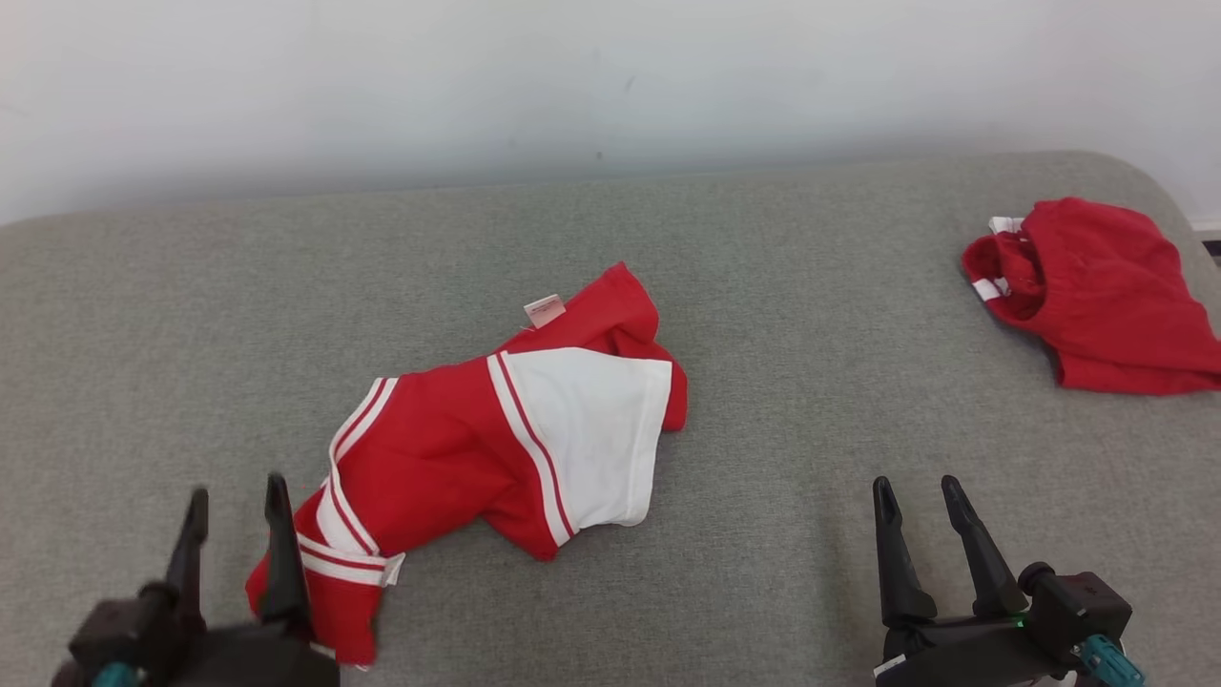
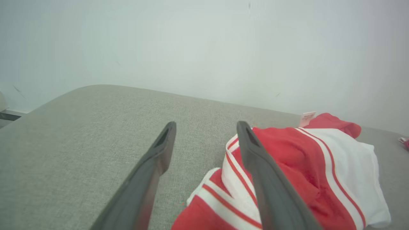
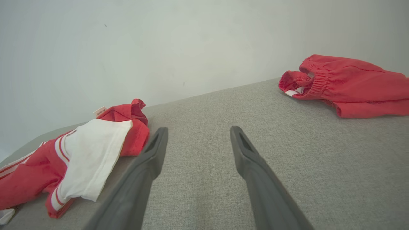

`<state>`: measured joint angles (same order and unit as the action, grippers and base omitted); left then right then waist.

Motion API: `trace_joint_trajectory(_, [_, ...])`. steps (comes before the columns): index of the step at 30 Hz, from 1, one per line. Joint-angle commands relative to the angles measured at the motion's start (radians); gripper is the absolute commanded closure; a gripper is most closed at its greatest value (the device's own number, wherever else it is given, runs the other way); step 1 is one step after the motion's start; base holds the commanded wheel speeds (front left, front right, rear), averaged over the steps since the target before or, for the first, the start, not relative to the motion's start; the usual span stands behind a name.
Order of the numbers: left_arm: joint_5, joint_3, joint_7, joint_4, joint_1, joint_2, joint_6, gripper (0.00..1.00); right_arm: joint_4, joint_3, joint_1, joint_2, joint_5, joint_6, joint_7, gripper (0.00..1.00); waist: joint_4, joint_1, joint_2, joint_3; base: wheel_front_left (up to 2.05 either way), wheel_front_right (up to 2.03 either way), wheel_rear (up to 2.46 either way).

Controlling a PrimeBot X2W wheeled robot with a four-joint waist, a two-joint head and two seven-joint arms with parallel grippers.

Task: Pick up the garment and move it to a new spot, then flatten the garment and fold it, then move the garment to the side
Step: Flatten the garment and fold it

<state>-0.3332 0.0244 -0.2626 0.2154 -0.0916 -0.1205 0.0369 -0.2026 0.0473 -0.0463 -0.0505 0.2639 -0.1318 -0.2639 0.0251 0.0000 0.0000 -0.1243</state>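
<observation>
On a grey fabric surface (image 1: 763,286), in the head view, the garment (image 1: 496,448) is laid crumpled at centre, its striped end beside the wide, empty left claw (image 1: 237,491). In the left wrist view, it is partly covered by 1 finger. In the right wrist view, the right claw (image 3: 198,131) is spread wide, a plain red garment (image 3: 348,86) well apart.

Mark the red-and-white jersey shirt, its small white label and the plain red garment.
red-and-white jersey shirt (image 1: 429,458), head view, red body panel.
small white label (image 1: 545,310), head view, label's middle.
plain red garment (image 1: 1111,286), head view, main red fabric.
</observation>
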Motion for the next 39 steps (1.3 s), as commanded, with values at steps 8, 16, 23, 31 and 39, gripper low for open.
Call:
trace_joint_trajectory(8, [0.049,-0.029,-0.002,0.074,-0.161,-0.034,0.05,0.0,-0.005,0.018,-0.028,0.0,0.015,0.002,0.0,0.0,0.07,0.0,0.0,-0.029,0.0,0.0,0.0])
trace_joint_trajectory(16, [0.076,-0.064,0.049,0.309,-0.321,-0.105,0.066,0.0,-0.007,0.029,-0.05,0.001,0.029,0.002,0.0,0.0,0.16,0.0,0.0,-0.073,0.0,0.0,0.0])
trace_joint_trajectory(23, [0.049,-0.091,0.155,0.483,-0.4,-0.152,0.084,0.0,-0.013,0.026,-0.052,0.001,0.043,0.002,0.0,0.0,0.188,0.0,0.0,-0.079,0.0,0.0,0.0])
trace_joint_trajectory(31, [-0.028,-0.143,0.28,0.568,-0.434,-0.156,0.092,1.0,-0.014,0.031,-0.043,0.001,0.042,0.002,0.0,0.0,0.175,0.0,0.0,-0.055,0.0,0.0,0.0])
trace_joint_trajectory(39, [-0.061,-0.223,0.26,0.545,-0.451,-0.161,0.094,1.0,-0.014,0.029,-0.026,0.001,0.04,0.002,0.0,0.0,0.16,0.0,0.0,-0.027,0.0,0.0,0.0])
